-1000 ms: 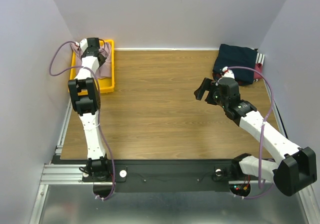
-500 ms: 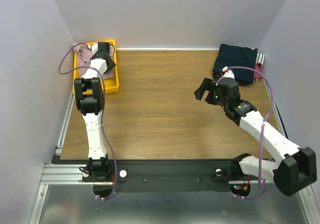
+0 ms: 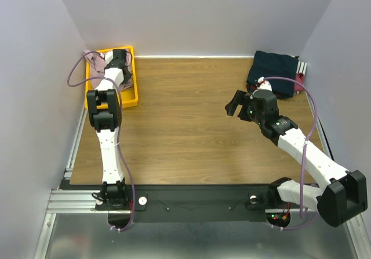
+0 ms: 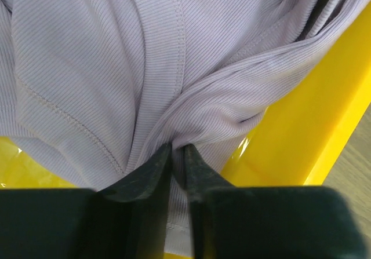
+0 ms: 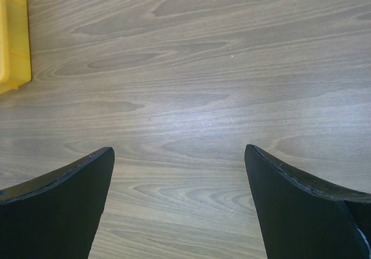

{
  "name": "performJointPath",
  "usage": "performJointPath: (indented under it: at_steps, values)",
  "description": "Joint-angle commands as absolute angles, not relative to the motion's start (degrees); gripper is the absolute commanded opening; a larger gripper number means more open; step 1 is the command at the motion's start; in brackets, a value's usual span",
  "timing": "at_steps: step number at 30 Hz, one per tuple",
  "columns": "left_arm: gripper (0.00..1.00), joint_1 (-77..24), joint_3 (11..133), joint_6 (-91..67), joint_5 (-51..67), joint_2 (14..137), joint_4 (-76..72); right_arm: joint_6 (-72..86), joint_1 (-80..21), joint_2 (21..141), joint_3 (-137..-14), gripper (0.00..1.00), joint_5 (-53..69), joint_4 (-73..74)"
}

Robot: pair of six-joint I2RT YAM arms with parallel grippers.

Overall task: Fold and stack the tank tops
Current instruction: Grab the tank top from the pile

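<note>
A dusty pink ribbed tank top [image 4: 116, 50] lies crumpled in the yellow tray [image 3: 128, 99] at the back left. My left gripper [image 4: 178, 149] reaches down into the tray, its jaws nearly together with a bunched fold of the pink cloth pinched between them. From above, the left gripper [image 3: 120, 56] covers part of the pink tank top [image 3: 97, 62]. A folded dark navy tank top [image 3: 275, 72] rests at the back right, on top of a maroon one [image 3: 300, 69]. My right gripper [image 3: 235, 104] hovers open over bare wood, jaws wide in the right wrist view [image 5: 179, 154].
The yellow tray's wall [image 4: 307, 126] stands just right of the left fingers. A corner of the tray [image 5: 13, 39] shows at the left of the right wrist view. Grey walls close in the wooden table [image 3: 185, 126] on three sides.
The left gripper shifted toward the tray's far right side, opened, then closed on a fold of the pink tank top. The right arm has not moved.
</note>
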State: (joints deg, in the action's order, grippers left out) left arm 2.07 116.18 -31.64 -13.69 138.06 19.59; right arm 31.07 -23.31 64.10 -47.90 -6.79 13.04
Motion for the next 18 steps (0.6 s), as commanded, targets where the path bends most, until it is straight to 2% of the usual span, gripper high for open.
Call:
performJointPath:
  at_steps: [1, 2, 12, 18]
  values:
    - [0.12, 4.13, 119.17, -31.82, -14.15, 140.09, 23.20, 30.23, -23.47, 62.32, -48.52, 1.00, -5.98, 10.90]
    - [0.00, 5.09, 119.35, -31.47, -13.45, 140.36, 23.29, 30.23, -23.47, 62.31, -48.52, 1.00, -5.72, 10.90]
    - [0.00, 8.17, 128.14, -26.11, -13.28, 137.99, 24.61, 30.32, -23.55, 63.02, -49.04, 1.00, -3.52, 10.90]
    - [0.00, 6.86, 129.46, -21.63, -11.60, 130.79, 19.43, 30.24, -23.47, 64.51, -49.74, 1.00, -2.64, 10.81]
